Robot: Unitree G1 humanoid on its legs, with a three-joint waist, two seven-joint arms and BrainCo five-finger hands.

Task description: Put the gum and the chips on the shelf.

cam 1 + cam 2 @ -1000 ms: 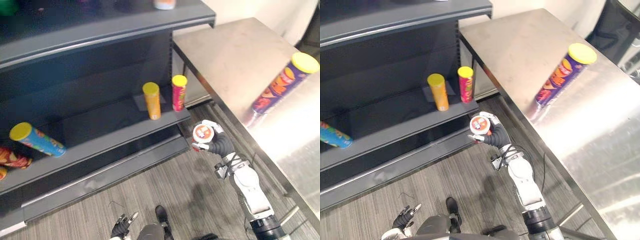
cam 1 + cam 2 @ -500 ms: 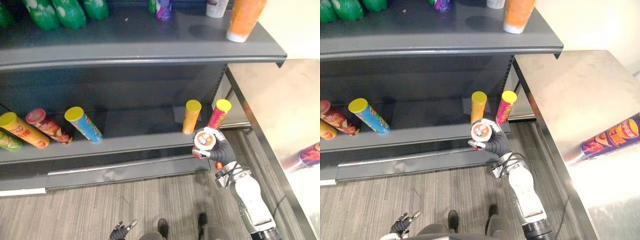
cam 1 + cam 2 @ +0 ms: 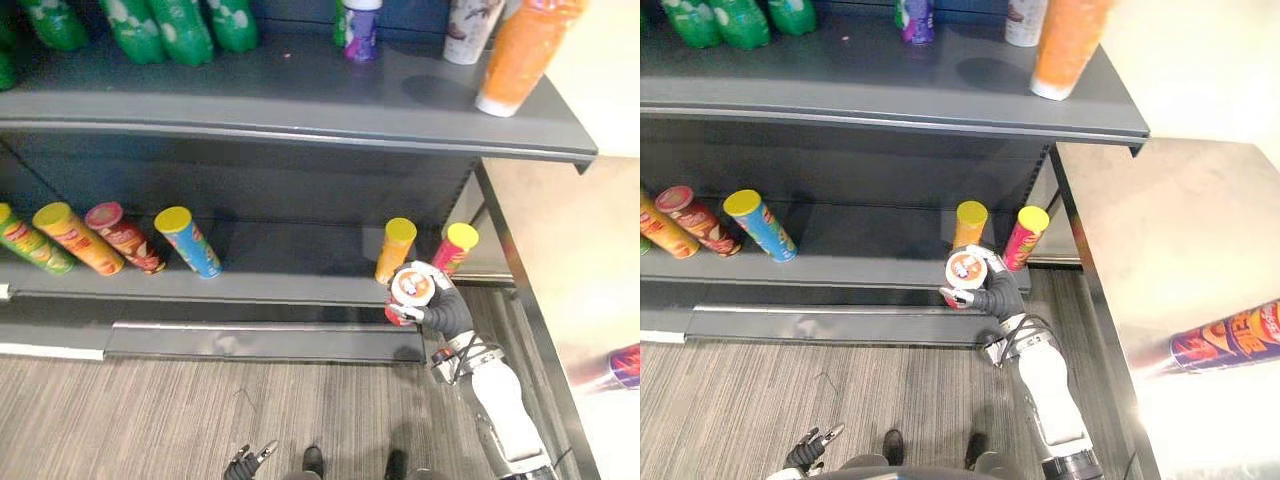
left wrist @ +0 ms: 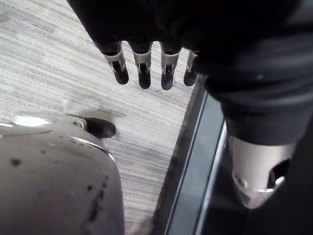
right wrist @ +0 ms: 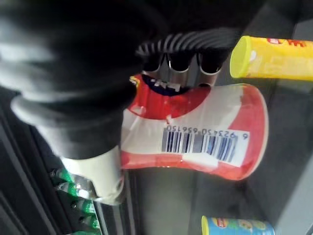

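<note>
— Where was the gum?
— In my right hand [image 3: 443, 308]. Its fingers were curled round the red-and-white gum tub [image 3: 410, 287], which I held at the front edge of the lower shelf [image 3: 280, 268], just in front of the orange can [image 3: 394, 252] and the pink can [image 3: 455, 247].
— And the chips?
— The purple chips can [image 3: 1228, 339] was on the steel table [image 3: 1160, 220], well apart from that hand.
— Your left hand?
— My left hand [image 4: 143, 68] hung low above the floor [image 4: 58, 73], fingers relaxed, holding nothing.
</note>
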